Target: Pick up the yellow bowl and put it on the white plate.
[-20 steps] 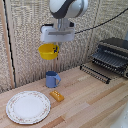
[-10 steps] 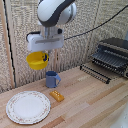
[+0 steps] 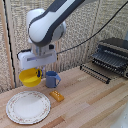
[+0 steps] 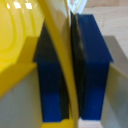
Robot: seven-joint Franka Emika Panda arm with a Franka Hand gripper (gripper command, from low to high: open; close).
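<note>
Pinching the yellow bowl point(image 3: 30, 77) by its rim, gripper point(image 3: 39, 73) over table, bowl maybe tilted, just past white plate point(image 3: 28, 106) edge, blue mug point(image 3: 52, 79) beside.

Yellow vessel point(image 3: 30, 77) glossy smooth plastic; desk point(image 3: 85, 102) pale matt wood grain; white plating point(image 3: 28, 107) smooth, glazed-looking.

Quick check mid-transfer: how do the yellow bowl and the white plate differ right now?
The yellow bowl is small, deep and plain bright yellow; the white plate is much wider, flat and white with a faint patterned rim. The bowl hangs in the air, its rim clamped between the gripper fingers, while the plate lies flat on the wooden table with nothing on it. The bowl sits above the plate's far edge, not over its centre. Both are round.
</note>
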